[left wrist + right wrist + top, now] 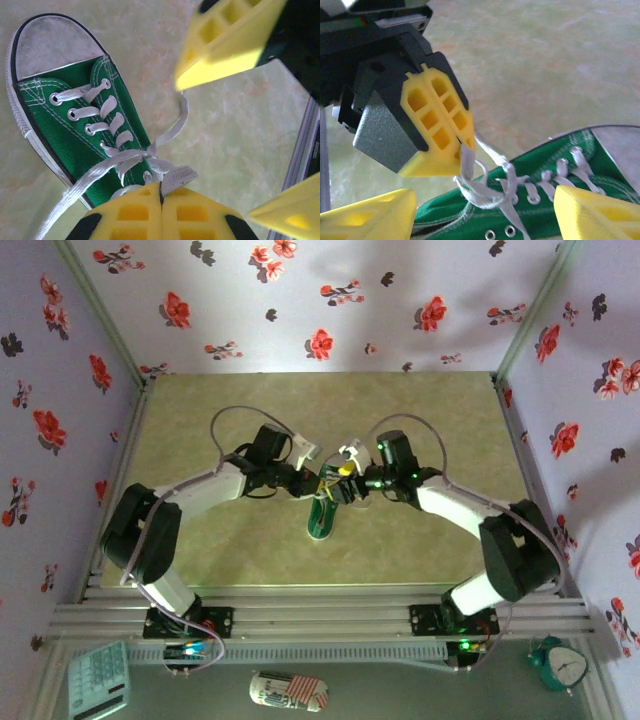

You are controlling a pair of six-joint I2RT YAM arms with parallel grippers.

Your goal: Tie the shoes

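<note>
Shoe (322, 515) sits mid-table (420, 410) between the arms. Left gripper (161, 187) is clamped on a lace (170, 132), right gripper (480, 200) spread wide. First crossing looks done, no bow yet.

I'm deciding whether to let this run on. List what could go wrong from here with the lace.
1. The left gripper is shut on the lace right by the loose crossing; a pull may drag the sneaker, which nothing pins down.
2. The right gripper stands open, so the other strand lies free and the crossing may slacken.
</note>
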